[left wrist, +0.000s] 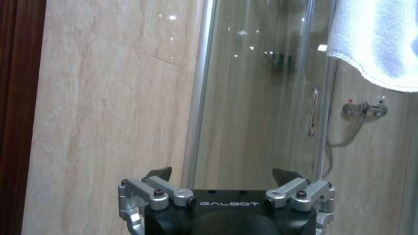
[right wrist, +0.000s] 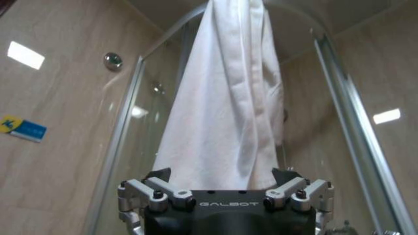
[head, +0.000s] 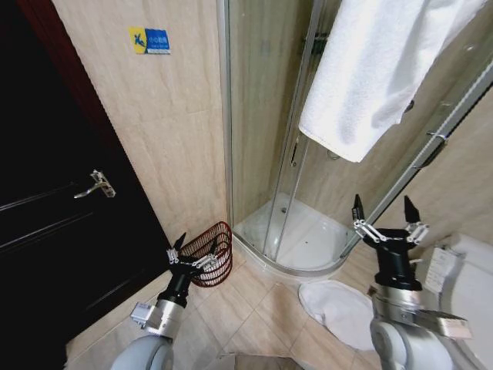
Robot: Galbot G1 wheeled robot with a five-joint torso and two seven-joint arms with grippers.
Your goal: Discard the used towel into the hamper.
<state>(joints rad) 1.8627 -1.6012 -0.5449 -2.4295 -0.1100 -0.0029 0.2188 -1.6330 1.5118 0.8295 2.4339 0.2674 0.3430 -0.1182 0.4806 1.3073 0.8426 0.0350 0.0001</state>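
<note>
The towel [head: 377,69] is hung on the shower [head: 308,154], ungrasped; the reach is in hand. The right gripper [head: 385,220] is held apart below it, the left gripper [head: 189,254] apart by the hamper [head: 212,254], seemingly empty. A rise and clamp are called for.

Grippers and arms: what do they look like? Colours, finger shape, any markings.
Both match. The left gripper and right gripper each have a black body, silver metal finger linkages with dark bolts, and pointed black fingertips. White "GALBOT" lettering sits on the black housing in both wrist views. In the head view, black cylindrical wrists join light grey, rounded arm shells. No loose cables are visible.
</note>
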